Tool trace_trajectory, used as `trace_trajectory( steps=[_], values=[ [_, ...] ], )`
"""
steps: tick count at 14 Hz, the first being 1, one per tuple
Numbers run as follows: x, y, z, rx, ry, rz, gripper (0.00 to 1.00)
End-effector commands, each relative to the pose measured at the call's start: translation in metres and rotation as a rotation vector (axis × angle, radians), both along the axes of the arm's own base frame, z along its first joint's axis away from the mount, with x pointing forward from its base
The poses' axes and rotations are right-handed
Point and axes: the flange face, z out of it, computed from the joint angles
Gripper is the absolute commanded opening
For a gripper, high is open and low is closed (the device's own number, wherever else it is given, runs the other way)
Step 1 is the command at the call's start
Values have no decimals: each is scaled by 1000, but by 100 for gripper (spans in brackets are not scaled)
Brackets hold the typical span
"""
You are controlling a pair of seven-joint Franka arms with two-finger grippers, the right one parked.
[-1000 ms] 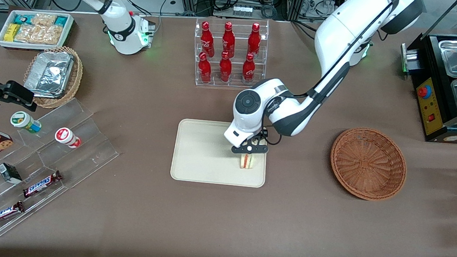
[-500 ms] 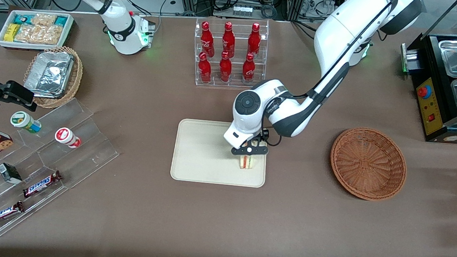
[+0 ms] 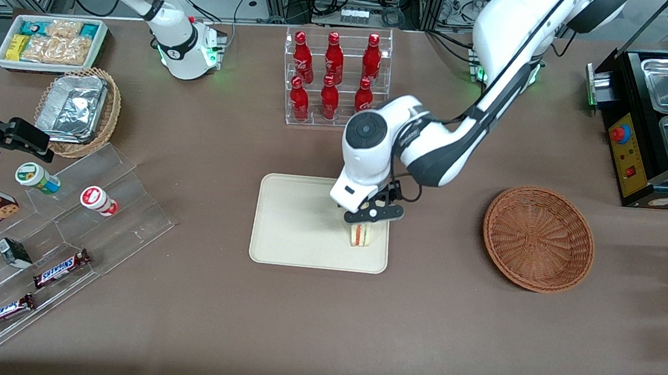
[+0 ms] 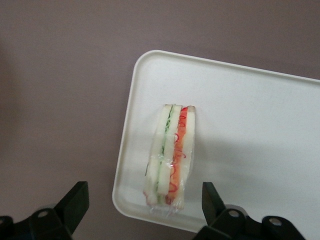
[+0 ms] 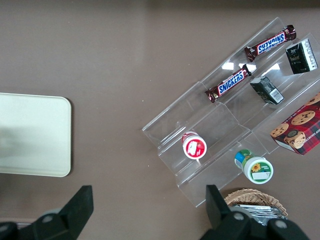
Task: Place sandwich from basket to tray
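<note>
Rising well above the sandwich (image 3: 360, 234), fingers spread wide and gripping nothing: the left arm's gripper (image 3: 372, 213), high over the tray's (image 3: 294, 232) corner nearest the basket (image 3: 538, 238). Resting on the cream tray close to its rim, cut edge up, with green and red-orange filling stripes between pale bread, wrapped in clear film: the sandwich (image 4: 170, 155), seen in the left wrist view lying between the two dark fingertips (image 4: 74, 200) but touching neither. Sitting apart on the brown table (image 3: 418, 328), toward the working arm's end: the round reddish-brown wicker basket, with nothing in it. Standing farther from the front camera than the tray: a clear rack of red bottles (image 3: 334, 79).
</note>
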Motion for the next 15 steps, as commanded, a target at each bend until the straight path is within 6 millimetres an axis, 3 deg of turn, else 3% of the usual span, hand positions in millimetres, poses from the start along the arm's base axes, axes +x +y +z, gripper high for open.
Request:
trace_trajectory(
  steps=[1, 3, 8, 10, 15],
  values=[
    [-7, 9, 30, 34, -20, 30, 100],
    [-9, 16, 60, 36, -47, 39, 100],
    [-10, 71, 167, 24, -75, 148, 100],
    [-21, 81, 193, 31, -71, 161, 100],
    [-23, 133, 244, 49, -68, 201, 100]
  ],
)
